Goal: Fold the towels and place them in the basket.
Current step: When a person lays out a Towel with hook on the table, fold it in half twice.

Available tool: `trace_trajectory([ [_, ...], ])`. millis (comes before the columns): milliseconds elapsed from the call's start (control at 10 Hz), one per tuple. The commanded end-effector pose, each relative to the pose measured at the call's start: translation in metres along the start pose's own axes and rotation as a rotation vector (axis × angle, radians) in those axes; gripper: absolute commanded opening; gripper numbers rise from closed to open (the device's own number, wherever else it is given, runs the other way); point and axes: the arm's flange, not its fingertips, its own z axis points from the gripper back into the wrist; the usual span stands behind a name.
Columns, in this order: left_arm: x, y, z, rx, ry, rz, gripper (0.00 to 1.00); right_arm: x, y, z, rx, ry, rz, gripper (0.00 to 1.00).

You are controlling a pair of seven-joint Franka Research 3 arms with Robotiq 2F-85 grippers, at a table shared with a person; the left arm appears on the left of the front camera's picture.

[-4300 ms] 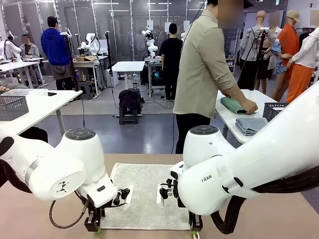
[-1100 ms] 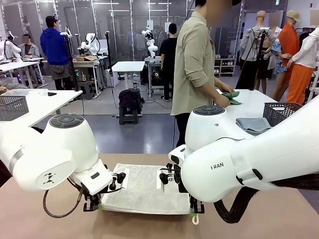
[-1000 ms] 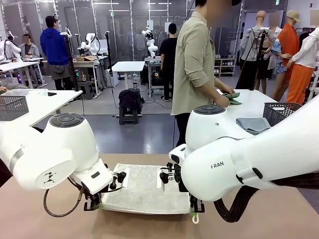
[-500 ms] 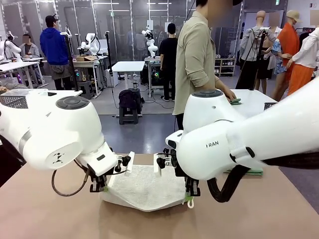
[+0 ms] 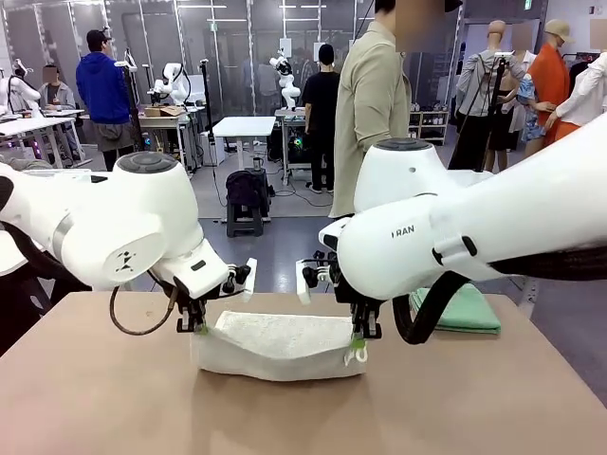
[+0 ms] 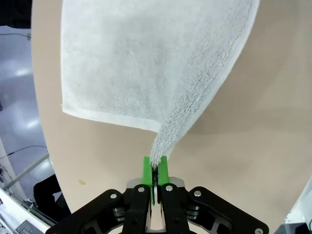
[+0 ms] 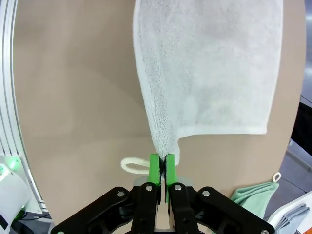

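Left gripper (image 6: 155, 169) clenched on corner of cream-white towel (image 6: 146, 63), green pads pinching terry edge. Right gripper (image 7: 162, 166) clamped on opposite corner of same edge, hanging loop (image 7: 130, 165) just beside pads. Held edge raised between both arms, rest of cloth doubled under and lying on tan table (image 5: 95, 398). Sea-green towel (image 5: 467, 309) folded flat on table behind right arm. Person (image 5: 375, 95) standing at far side.

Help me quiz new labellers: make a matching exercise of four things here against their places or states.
Things:
1. white towel
2. green towel
3. left gripper
4. person

Places or states:
a. stands at the far side
b. shut on a corner
c. lies flat, off to the right
d. lifted by two corners, doubling over

Pairs: 1-d, 2-c, 3-b, 4-a
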Motion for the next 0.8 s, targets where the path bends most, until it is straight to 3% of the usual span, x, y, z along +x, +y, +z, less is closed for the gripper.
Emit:
trace_trajectory([
  [0,0.000,0.020,0.002,0.000,0.043,-0.003,0.00,-0.008,-0.016,0.006,0.013,-0.008,0.016,0.00],
  [400,-0.007,0.040,0.008,0.005,0.050,0.024,0.00,-0.019,-0.034,0.021,-0.009,-0.026,0.008,0.00],
  [700,-0.007,0.030,0.006,0.005,0.012,0.036,0.00,-0.014,-0.025,0.020,-0.030,-0.012,-0.019,0.00],
])
